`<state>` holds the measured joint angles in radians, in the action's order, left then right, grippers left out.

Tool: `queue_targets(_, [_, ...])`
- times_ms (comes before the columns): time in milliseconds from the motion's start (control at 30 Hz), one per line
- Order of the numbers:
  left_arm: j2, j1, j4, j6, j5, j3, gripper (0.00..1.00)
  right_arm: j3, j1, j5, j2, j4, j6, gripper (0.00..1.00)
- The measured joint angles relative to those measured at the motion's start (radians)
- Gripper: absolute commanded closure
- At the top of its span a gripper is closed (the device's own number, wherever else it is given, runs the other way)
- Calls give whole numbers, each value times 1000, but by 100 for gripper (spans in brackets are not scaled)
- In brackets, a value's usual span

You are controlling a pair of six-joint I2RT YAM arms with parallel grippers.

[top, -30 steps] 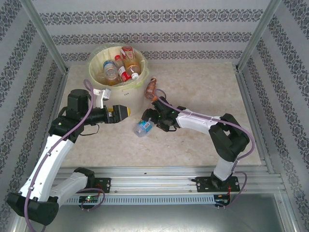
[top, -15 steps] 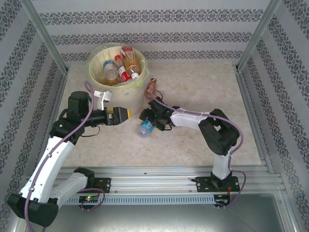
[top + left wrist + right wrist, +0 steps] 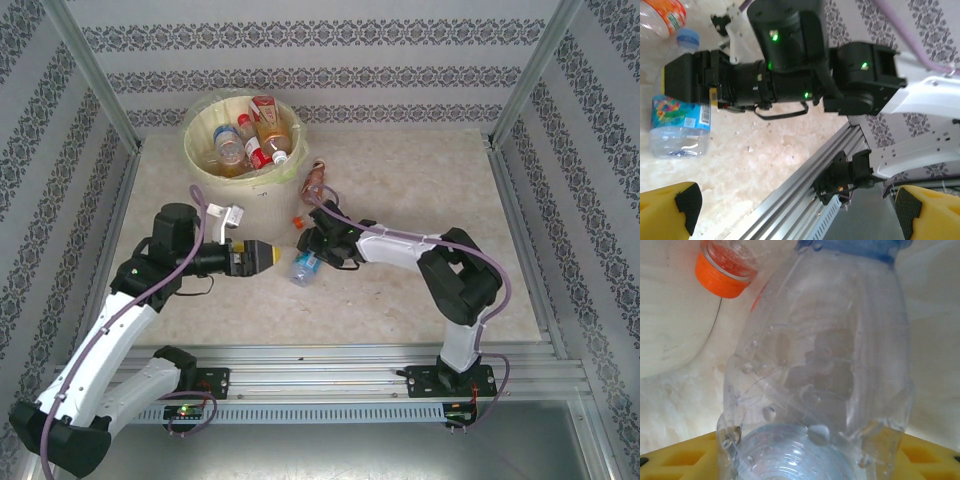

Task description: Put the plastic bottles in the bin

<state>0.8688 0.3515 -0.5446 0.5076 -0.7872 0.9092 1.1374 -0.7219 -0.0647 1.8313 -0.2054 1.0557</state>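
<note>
The blue-label bottle (image 3: 301,268) lies on the counter (image 3: 420,190) near the middle of the frame, directly under the right pincer (image 3: 310,252). In the wrist view it sits between the yellow fingers (image 3: 685,460), but whether they press it I cannot tell, as the frame edge cuts them off. The left pincer (image 3: 262,254) hangs well above the counter, to the left of the bottle, wide open and empty. In the bin (image 3: 192,118), at the upper left, lie several bottles (image 3: 262,135).
</note>
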Motion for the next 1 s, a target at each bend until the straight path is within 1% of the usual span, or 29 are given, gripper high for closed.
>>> queue_targets(100, [0, 58, 11, 12, 38, -39, 0, -43, 0, 21, -91, -17, -34, 40])
queue_targets(233, [11, 114, 44, 34, 89, -90, 0, -96, 0, 35, -228, -45, -71, 39])
queue_targets(467, [124, 209, 145, 56, 168, -109, 0, -139, 0, 21, -416, -81, -134, 38])
queue_targets(733, [276, 296, 302, 74, 202, -92, 0, -140, 0, -22, -547, -129, -174, 38])
queue_targets(867, [348, 330, 375, 81, 200, -80, 0, -140, 0, -50, -576, -143, -185, 38])
queue_targets(1000, [378, 340, 425, 89, 198, -73, 0, -140, 0, -77, -579, -148, -196, 38])
